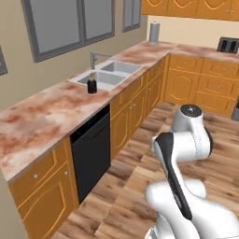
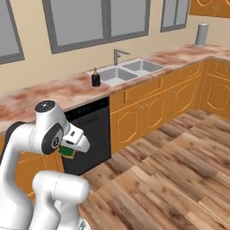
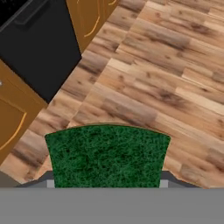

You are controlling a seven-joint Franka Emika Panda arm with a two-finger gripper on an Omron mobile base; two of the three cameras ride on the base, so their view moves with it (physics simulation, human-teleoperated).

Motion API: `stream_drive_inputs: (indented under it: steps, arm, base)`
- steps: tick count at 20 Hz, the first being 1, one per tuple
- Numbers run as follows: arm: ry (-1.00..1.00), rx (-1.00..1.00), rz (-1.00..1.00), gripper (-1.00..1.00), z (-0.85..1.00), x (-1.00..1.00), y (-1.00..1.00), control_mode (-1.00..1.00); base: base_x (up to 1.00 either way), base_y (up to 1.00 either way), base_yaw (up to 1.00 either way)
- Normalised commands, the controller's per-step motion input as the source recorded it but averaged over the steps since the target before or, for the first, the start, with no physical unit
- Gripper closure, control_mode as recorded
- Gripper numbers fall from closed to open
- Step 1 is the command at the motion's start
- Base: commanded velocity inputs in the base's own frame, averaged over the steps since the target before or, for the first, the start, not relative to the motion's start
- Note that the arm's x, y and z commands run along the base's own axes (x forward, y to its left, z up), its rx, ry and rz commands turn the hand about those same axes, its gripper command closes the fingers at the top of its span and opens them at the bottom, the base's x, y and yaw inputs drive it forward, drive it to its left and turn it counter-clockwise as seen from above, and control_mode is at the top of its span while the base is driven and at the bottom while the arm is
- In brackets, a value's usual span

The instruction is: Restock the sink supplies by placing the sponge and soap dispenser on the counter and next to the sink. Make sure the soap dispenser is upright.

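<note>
Green sponge [image 3: 107, 155] between the jaws, over wooden floor [image 3: 166, 74].

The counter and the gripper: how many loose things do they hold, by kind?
Dark soap dispenser, upright on the counter beside the sink: 1
Grey roll standing on the counter: 1
Toaster: 1
Green sponge in the gripper: 1
Total: 4

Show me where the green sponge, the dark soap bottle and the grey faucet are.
Flat green sponge [image 3: 107, 155]: hand view, middle of its textured face.
Dark soap bottle with pale top [image 1: 92, 85]: left base view, its body, beside the sink.
Grey upright faucet [image 2: 116, 56]: right base view, its vertical stem.
</note>
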Motion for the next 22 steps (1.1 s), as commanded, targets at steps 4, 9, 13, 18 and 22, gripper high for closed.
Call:
stream_drive_inputs:
  steps: [4,9,13,18,22]
  arm:
    - [0.0,0.0,0.0,1.0,0.0,0.0,0.0,1.0]
    - [0.0,0.0,0.0,1.0,0.0,0.0,0.0,1.0]
    - [0.0,0.0,0.0,1.0,0.0,0.0,0.0,1.0]
    - [0.0,0.0,0.0,1.0,0.0,0.0,0.0,1.0]
    - [0.0,0.0,0.0,1.0,0.0,0.0,0.0,1.0]
  base:
    - [1.0,-0.52,0.12]
    - [1.0,-0.28,0.28]
    - [1.0,-0.29,0.34]
    - [1.0,-0.33,0.35]
    - [1.0,-0.64,0.31]
